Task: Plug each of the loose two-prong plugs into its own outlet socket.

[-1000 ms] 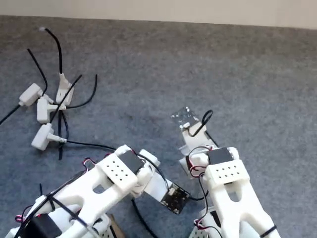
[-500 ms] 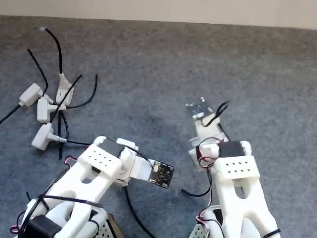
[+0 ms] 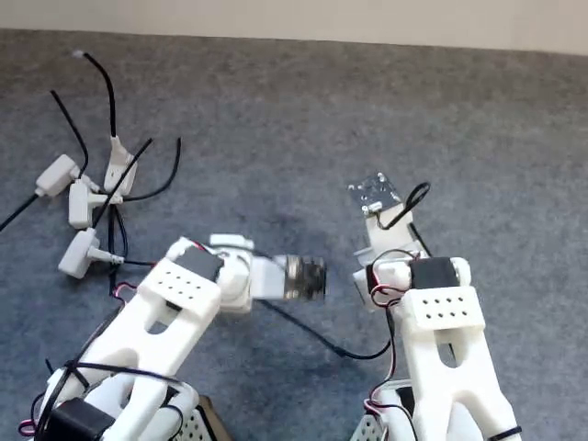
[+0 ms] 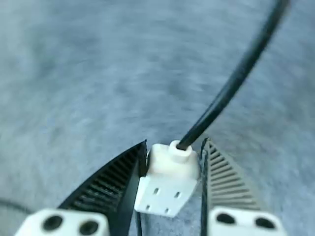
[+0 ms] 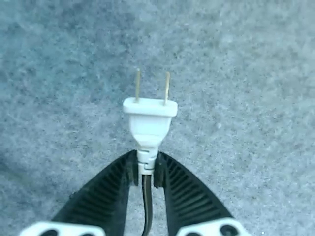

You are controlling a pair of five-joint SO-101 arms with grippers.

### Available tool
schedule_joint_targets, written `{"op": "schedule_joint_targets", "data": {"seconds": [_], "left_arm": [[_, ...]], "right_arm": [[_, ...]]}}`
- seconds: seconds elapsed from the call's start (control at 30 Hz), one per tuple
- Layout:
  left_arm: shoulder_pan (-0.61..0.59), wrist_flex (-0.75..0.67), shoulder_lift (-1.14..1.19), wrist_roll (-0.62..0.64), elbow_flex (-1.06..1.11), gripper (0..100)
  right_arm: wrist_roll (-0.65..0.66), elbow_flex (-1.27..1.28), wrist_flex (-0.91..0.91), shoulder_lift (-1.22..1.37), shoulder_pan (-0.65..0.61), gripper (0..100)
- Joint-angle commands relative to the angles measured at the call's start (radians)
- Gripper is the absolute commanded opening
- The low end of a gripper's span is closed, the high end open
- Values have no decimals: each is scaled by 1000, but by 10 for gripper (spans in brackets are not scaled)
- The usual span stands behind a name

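White socket, clamped in left pincer, has swung forward.

The high view looks from a fixed spot above and behind the arm bases. It tilts down across the grey table, with a pale wall strip at 12 o'clock. The left arm enters from 7 o'clock and the right arm from 5 o'clock. Each wrist view sits very close and faces along its own fingers, which rise from 6 o'clock, onto that same grey surface. The left gripper clamps an outlet socket, and the right gripper a plug.
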Motion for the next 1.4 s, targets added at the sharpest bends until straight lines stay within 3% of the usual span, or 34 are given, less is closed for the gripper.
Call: {"op": "schedule_joint_targets", "data": {"seconds": [0.0, 0.3, 0.5, 0.67, 0.83, 1.0, 1.2, 1.37], "left_arm": [[-30, -14, -10, 167, -77, 159], [-28, 58, -12, 252, -77, 163], [24, 215, -12, 278, -74, 284], [30, 222, -19, 284, -81, 306], [-130, 203, -13, 284, -213, 306], [-352, 143, -10, 364, -332, 306], [-539, 46, -8, 296, -185, 306], [-634, -178, -8, 255, -25, 306]], "right_arm": [[11, -56, 5, -13, 10, 5], [12, -58, 5, -4, 8, 5], [12, -54, 12, -4, 8, 5], [28, -62, 42, -4, 10, 5], [40, -62, 39, -4, -7, 5], [34, -62, 42, -2, -130, 5], [-2, -88, 39, 12, -269, 5], [-37, -208, 39, 180, -397, 5]]}}
